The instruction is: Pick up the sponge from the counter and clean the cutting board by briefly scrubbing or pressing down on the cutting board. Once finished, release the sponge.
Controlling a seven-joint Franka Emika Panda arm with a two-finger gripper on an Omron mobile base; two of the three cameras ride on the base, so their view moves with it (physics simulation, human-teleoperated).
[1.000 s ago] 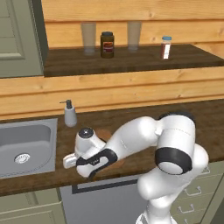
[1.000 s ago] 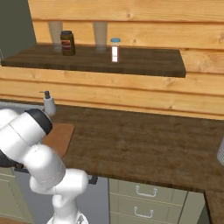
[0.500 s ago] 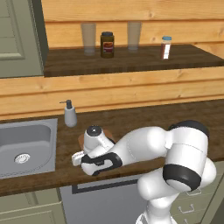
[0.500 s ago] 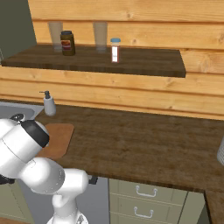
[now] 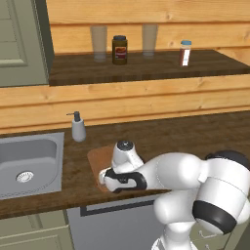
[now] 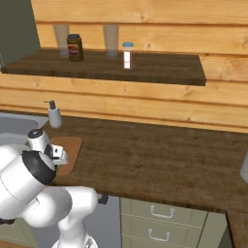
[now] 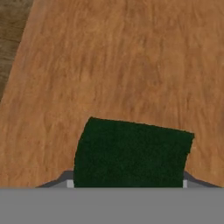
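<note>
The arm is folded low over the near edge of the worktop [image 5: 205,132], its wrist bent down onto the cutting board [image 5: 100,157], which lies just to the 3 o'clock side of the steel sink [image 5: 29,163]. Seen from the hand [image 7: 129,186] itself, the dark green sponge [image 7: 131,153] sits right at the fingers, its top spreading across the 6 o'clock part of that view with light reddish board grain all around it. Grey finger bases peek out at both lower corners of the sponge, so the hand looks to be pinching it from either side. A strip of darker worktop shows at 10 o'clock.

From the right base view the hand [image 6: 57,156] is low over the cutting board [image 6: 71,145]. A soap dispenser [image 5: 78,127] stands at the board's 11 o'clock. On the shelf [image 5: 146,68] above are two glasses [image 5: 99,43], a dark jar [image 5: 119,50] and a small white bottle [image 5: 184,52].
</note>
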